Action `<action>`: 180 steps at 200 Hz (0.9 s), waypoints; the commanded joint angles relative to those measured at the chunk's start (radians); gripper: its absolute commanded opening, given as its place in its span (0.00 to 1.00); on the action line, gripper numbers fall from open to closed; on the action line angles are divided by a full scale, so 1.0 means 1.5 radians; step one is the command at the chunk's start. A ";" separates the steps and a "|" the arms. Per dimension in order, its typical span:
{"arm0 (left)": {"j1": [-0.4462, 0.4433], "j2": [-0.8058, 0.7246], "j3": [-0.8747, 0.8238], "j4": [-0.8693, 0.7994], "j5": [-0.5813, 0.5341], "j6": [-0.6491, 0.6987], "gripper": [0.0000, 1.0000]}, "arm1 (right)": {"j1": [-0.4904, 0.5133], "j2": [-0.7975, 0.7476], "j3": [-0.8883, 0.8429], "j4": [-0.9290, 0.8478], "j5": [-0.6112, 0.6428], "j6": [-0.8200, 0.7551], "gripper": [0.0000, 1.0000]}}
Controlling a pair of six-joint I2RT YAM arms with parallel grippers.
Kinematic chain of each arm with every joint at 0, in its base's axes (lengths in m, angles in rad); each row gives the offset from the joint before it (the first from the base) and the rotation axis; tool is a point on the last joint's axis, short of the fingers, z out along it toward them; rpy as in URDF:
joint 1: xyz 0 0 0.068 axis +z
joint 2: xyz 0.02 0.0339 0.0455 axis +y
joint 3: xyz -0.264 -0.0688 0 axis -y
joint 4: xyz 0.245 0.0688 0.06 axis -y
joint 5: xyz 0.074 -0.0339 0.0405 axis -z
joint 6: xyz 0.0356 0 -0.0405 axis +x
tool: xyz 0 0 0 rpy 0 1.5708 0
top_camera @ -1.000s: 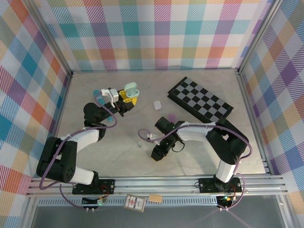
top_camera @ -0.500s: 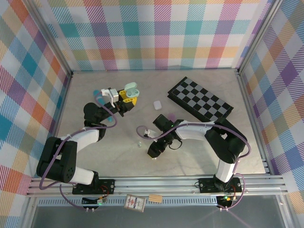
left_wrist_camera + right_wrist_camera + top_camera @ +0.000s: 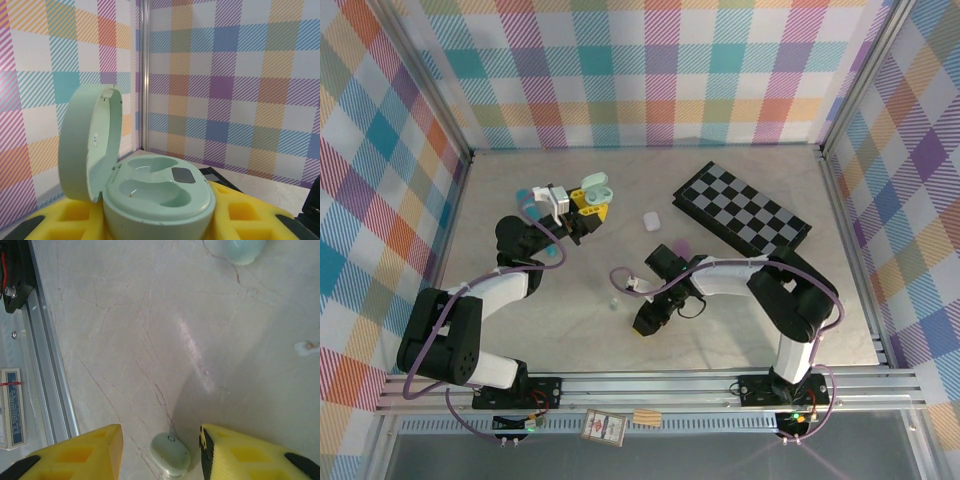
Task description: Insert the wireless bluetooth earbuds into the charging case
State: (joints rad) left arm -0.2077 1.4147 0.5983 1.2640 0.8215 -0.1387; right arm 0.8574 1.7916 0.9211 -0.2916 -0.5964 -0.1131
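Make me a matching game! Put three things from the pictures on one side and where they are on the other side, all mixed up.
Things:
1. mint charging case
2. mint earbud
3. checkerboard

Places:
A. lying flat at the back right of the table
B. lid open, held in the left pincer
C. on the table, in the gap of the open right pincer

Pairs: 1-B, 2-C, 3-A.

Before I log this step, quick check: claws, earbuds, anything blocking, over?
Left claw shut on open mint charging case. Right claw open, straddling mint earbud on table. Nothing blocking it.
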 commanded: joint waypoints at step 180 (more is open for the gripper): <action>0.012 0.005 0.018 0.042 0.021 -0.003 0.34 | 0.028 0.023 -0.005 -0.036 0.002 -0.007 0.28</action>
State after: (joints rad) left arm -0.2073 1.4151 0.5995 1.2644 0.8288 -0.1387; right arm 0.8783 1.7901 0.9031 -0.3336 -0.6159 -0.1131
